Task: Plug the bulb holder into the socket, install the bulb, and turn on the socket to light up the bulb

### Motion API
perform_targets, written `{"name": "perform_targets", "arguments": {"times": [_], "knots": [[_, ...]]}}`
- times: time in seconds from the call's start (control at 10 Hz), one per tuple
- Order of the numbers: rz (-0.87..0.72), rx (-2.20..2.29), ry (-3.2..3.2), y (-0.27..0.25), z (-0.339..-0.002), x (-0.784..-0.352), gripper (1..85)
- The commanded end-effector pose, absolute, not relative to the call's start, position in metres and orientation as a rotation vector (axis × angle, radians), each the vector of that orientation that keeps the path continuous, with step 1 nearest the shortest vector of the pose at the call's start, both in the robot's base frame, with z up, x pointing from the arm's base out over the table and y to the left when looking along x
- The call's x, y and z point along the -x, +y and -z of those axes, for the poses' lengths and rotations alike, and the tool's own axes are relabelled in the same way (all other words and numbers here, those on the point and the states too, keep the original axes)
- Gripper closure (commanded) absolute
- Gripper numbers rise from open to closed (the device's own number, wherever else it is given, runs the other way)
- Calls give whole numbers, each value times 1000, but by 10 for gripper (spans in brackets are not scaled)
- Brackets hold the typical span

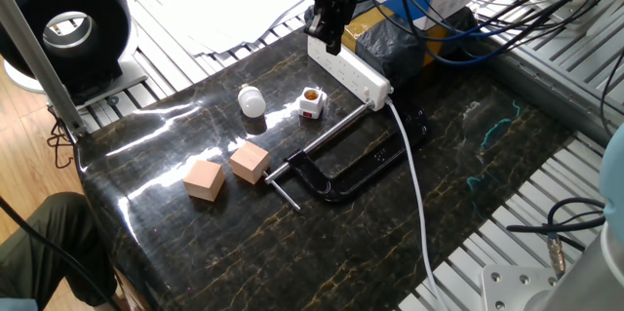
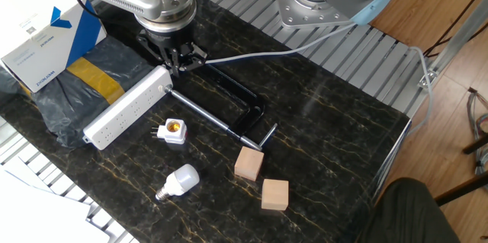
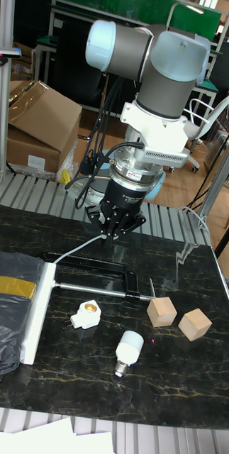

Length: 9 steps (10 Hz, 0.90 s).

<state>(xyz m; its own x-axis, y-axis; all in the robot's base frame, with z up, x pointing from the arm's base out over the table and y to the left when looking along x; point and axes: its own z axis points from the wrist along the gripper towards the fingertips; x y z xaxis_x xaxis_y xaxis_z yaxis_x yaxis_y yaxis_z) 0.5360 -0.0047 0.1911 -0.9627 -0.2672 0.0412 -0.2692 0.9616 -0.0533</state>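
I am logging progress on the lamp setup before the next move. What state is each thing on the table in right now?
bulb holder: unplugged, upright, threaded opening empty.
bulb: lying loose on the table, not installed, unlit.
socket: outlets empty, cable attached.
gripper: empty, above the socket's cable end; open or shut unclear.
C-clamp: lying flat, clamping nothing.
wooden cubes: two, apart, unstacked.
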Motion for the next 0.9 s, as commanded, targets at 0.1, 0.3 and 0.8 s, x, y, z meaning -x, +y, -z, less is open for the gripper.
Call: {"name": "perform_targets", "arguments": {"times": [0.1, 0.3, 0.8], "knots": [[-54, -424, -3096, 1, -191, -540, 847], [-52, -424, -3099, 2, -191, -541, 847], [-55, -423, -3103, 2, -189, -542, 847]]}}
